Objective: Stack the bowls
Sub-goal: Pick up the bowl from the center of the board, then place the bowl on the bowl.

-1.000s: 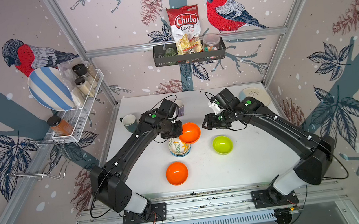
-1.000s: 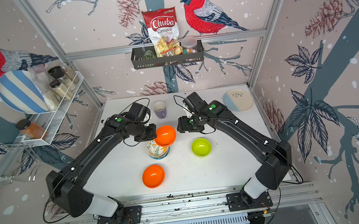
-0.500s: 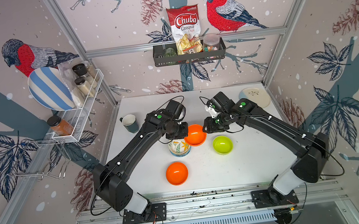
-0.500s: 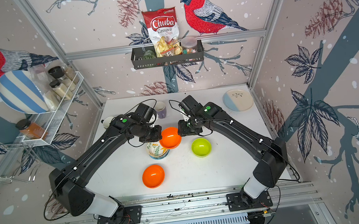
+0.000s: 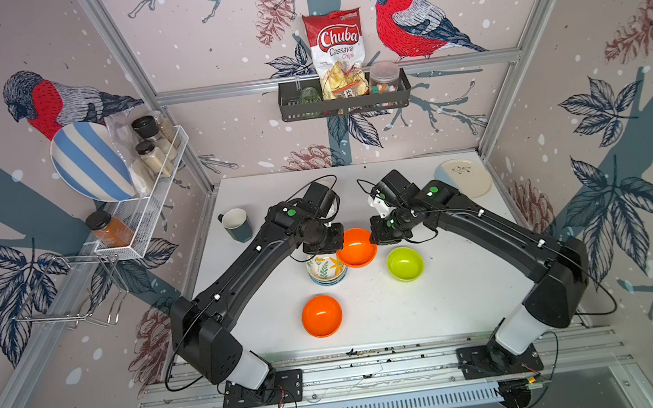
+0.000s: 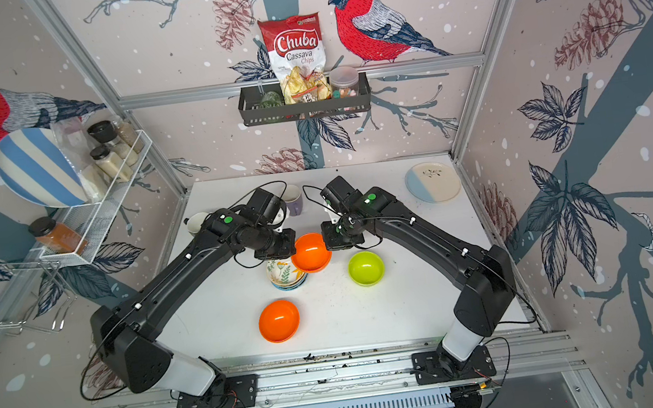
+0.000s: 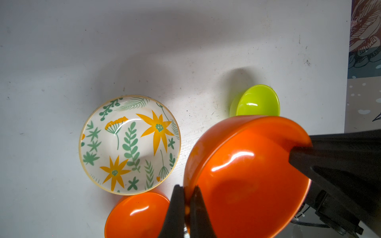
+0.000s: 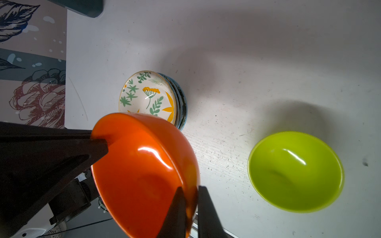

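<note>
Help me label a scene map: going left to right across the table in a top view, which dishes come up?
Dark mug with a white inside → loose plain orange bowl → held plain orange bowl → lime green bowl → flat blue-and-cream plate. The stack of patterned bowls overlaps its neighbours, so it is skipped.

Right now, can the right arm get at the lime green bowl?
Probably not yet: the right hand is shut on the held orange bowl, as is the left hand. The lime green bowl sits uncovered nearby; once freed, the way looks clear.

Right hand [image 8: 188,208] seemingly pinches orange bowl [image 8: 142,171].
</note>
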`<state>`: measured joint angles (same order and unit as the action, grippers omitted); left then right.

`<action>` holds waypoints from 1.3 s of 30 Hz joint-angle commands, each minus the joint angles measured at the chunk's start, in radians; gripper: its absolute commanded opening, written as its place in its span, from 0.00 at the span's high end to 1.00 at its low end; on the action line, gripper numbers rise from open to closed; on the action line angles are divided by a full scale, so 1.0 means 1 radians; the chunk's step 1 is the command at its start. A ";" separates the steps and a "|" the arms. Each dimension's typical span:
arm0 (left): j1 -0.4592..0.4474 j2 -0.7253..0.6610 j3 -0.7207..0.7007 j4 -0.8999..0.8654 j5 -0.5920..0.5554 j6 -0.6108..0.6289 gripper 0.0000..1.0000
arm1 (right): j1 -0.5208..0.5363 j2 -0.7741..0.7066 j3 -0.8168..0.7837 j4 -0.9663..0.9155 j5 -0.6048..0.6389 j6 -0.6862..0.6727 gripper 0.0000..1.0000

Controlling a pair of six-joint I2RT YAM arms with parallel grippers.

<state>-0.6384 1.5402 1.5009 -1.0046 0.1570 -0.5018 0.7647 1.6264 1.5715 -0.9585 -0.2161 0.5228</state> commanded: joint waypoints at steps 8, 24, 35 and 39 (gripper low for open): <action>-0.005 -0.004 -0.008 0.003 0.028 -0.006 1.00 | 0.004 0.012 0.003 -0.017 -0.009 -0.007 0.98; 0.000 -0.067 -0.040 0.048 0.021 -0.033 0.56 | -0.037 -0.016 -0.024 0.009 -0.031 -0.003 1.00; 0.144 -0.228 -0.136 0.056 -0.010 -0.035 0.48 | -0.121 -0.049 -0.059 -0.029 0.049 -0.012 1.00; 0.243 -0.305 -0.224 0.054 -0.039 -0.016 0.47 | -0.147 -0.071 -0.096 -0.042 0.109 -0.015 1.00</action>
<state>-0.4309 1.2602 1.3014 -0.9520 0.1471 -0.5419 0.6254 1.5681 1.4837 -0.9817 -0.1577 0.5217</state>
